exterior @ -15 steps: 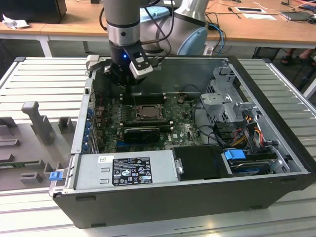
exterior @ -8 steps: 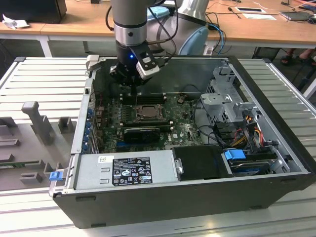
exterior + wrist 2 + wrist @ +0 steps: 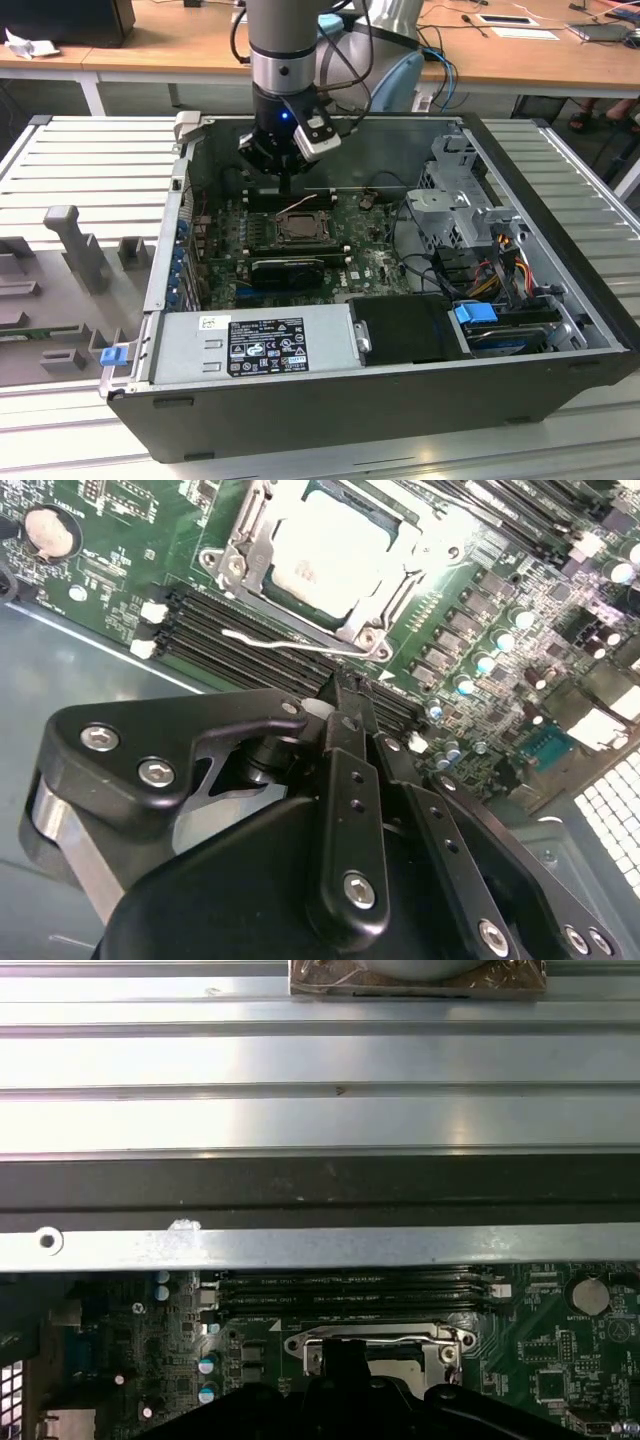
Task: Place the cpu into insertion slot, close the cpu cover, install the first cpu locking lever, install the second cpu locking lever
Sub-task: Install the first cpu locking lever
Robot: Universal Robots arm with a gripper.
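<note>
Second wrist view: the gripper hangs just above the board beside the insertion slot, fingers together and holding nothing. The cpu sits in the slot, with the cpu cover lowered around it.

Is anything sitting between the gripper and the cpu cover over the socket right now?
Yes. In the second wrist view the gripper hangs just short of the cpu cover, which lies down around the cpu; a thin wire lever and bare memory slots lie between.
</note>
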